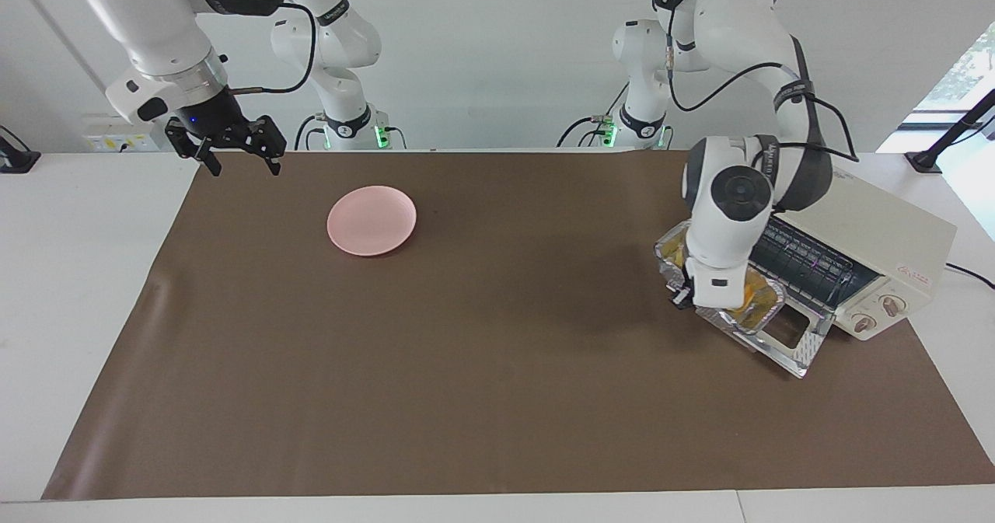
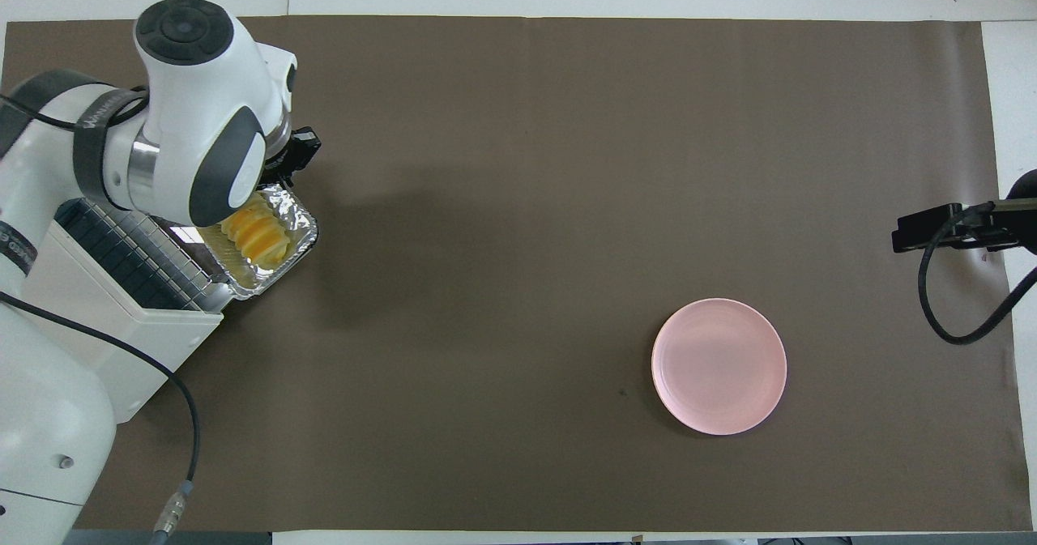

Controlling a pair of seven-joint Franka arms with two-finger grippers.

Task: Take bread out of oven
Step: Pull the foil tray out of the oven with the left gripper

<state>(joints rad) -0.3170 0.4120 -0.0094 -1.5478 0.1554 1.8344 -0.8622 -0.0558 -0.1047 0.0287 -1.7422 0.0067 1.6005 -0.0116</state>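
Observation:
The cream-white oven [image 1: 882, 231] stands at the left arm's end of the table, its glass door [image 1: 794, 344] dropped open and its wire rack [image 1: 804, 263] showing. A crinkled foil tray [image 2: 298, 219] sits in front of the opening over the door. The golden ridged bread [image 2: 256, 237] lies in it, partly hidden by the arm, with a yellow bit showing in the facing view [image 1: 752, 291]. My left gripper [image 1: 683, 295] is low at the tray's rim away from the oven, and shows in the overhead view too [image 2: 298, 155]. My right gripper [image 1: 238, 162] waits open and empty, raised over the mat's edge at the right arm's end.
A pink plate [image 1: 371, 221] lies empty on the brown mat [image 1: 497, 367] toward the right arm's end, also seen from overhead [image 2: 719, 366]. The oven's two knobs [image 1: 878, 313] face in over the mat. A black cable [image 2: 182, 415] trails beside the oven.

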